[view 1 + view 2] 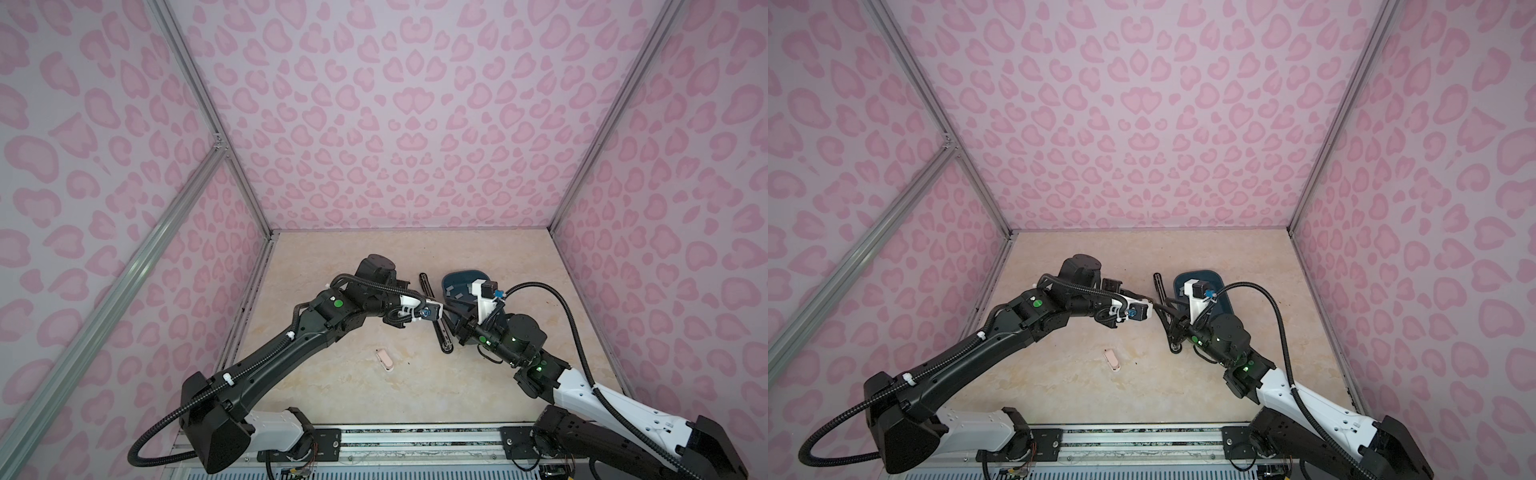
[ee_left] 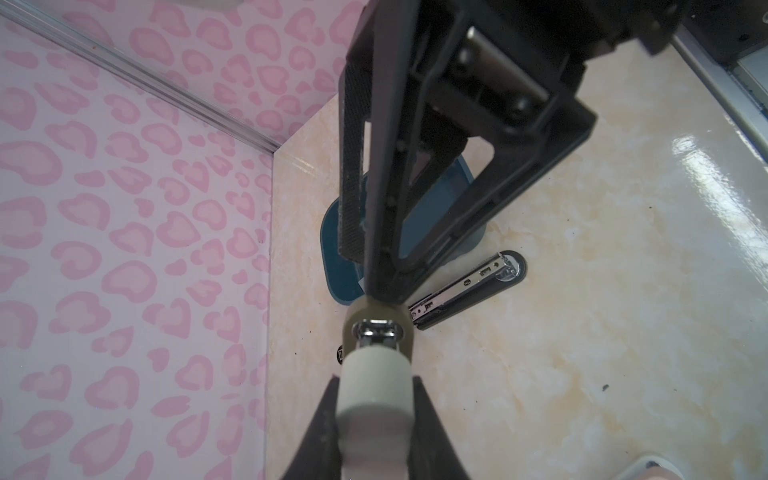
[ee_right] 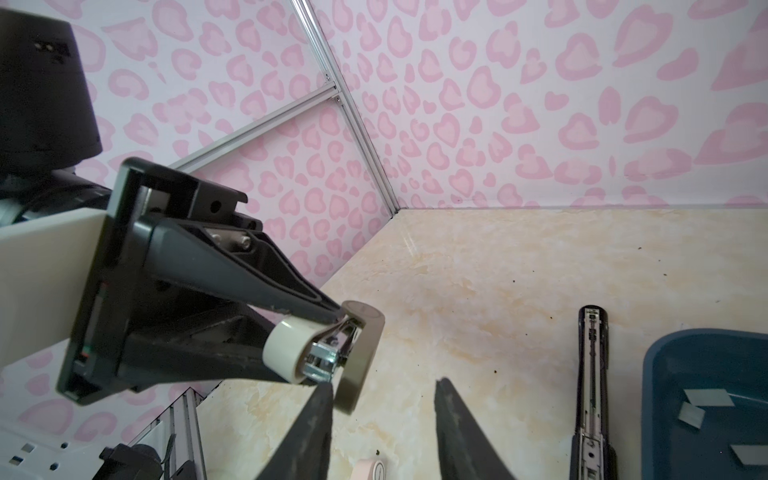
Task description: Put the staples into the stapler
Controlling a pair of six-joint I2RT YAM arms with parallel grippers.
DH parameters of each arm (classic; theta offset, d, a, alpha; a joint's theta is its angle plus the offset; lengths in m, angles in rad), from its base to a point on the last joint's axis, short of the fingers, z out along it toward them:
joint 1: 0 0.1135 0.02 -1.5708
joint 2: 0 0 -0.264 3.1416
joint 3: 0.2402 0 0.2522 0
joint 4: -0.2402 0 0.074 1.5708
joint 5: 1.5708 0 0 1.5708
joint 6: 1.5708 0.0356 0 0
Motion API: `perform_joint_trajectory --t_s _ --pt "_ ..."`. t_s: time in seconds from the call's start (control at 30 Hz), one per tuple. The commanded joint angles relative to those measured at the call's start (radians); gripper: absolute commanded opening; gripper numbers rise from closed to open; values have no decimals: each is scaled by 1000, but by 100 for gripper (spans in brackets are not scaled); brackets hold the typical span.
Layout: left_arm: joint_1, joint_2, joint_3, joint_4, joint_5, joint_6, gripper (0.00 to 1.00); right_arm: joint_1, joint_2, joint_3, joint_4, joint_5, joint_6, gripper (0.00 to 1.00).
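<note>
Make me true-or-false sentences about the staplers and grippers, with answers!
1. The left gripper holds the small cream plastic stapler. True.
2. The flat light-grey metal staple strips lie in the dark blue plastic tray. True.
3. The long black stapler stands upright. False: it lies opened flat on the beige marbled table, beside the tray.
4. The small pink stapler lies in the tray. False: it lies on the table, apart from it.
5. The right gripper is shut tight. False: its jaws stand apart.
</note>
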State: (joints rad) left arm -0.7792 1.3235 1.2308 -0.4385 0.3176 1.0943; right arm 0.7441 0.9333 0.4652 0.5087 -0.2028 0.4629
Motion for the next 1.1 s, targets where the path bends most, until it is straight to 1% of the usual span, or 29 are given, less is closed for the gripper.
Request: perform_joint_trajectory --t_s 0.0,0.07,0.13,0.23,0.33,0.47,0.7,0.8,0.9,0.97,1.0,1.07 --pt "-20 9 4 7 -13 29 4 3 16 17 19 -44 13 39" --pt "-21 10 -5 9 -2 32 4 5 25 24 10 -42 14 37" --pt "-21 10 -4 11 11 28 4 4 32 29 -12 -10 23 34" --pt "-21 10 9 9 26 15 3 1 42 29 -39 49 37 27" --pt "-21 7 26 10 26 -1 4 -9 51 17 -31 66 56 20" --pt "-14 -4 56 15 52 -45 4 -9 61 11 -22 78 65 17" --pt "-14 -27 84 7 155 -98 4 -9 82 23 -30 76 60 15" --pt "-13 -28 99 31 199 -168 4 -9 71 29 -48 85 44 15" --pt "-13 -25 107 68 245 -262 3 -9 42 27 -62 104 33 18" --pt "-14 -28 99 133 236 -369 3 -9 23 24 -62 113 16 19" --pt "-11 -35 89 176 215 -430 3 -9 10 19 -62 123 4 21" --pt "14 -56 55 262 195 -567 3 -9 -14 10 -67 177 -36 25"
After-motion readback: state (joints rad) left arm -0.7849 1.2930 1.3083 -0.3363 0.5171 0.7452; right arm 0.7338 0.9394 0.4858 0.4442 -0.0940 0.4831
